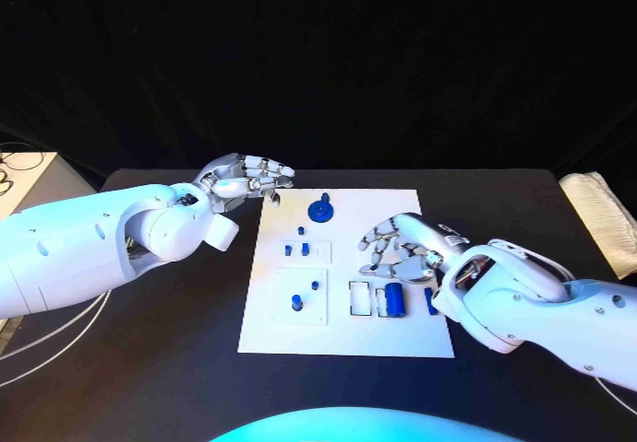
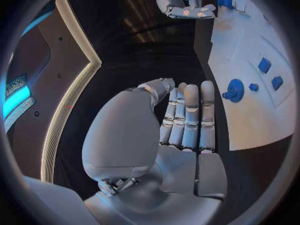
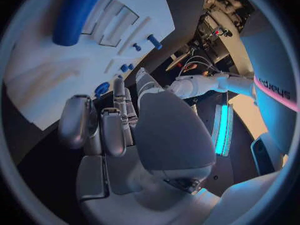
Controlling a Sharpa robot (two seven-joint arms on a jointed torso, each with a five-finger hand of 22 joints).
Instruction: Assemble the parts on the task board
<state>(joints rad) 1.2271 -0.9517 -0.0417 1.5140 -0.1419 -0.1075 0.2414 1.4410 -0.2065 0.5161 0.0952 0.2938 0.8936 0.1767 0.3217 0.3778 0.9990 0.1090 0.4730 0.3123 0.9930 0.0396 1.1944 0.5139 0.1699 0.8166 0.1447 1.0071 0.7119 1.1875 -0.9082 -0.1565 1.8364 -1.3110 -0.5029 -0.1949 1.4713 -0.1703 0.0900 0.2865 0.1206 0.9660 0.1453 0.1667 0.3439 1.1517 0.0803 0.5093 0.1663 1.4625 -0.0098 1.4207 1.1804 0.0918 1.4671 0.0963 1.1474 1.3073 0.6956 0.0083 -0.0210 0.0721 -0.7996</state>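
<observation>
The main risk, as I judge it: the right hand (image 1: 399, 247) hangs over the board (image 1: 399, 207) near its 3 o'clock edge, so a careless sweep could knock the cylinder (image 1: 394, 299) from its slot or scatter the small pegs (image 1: 304, 249). That hand's fingers (image 3: 119, 112) are curled loosely, holding nothing. The left hand (image 1: 243, 180) hovers off the board's 10 o'clock corner, fingers (image 2: 190, 115) nearly straight, empty. The gear (image 1: 321, 212) sits near 12 o'clock on the board, mid-tabletop (image 1: 173, 350).
</observation>
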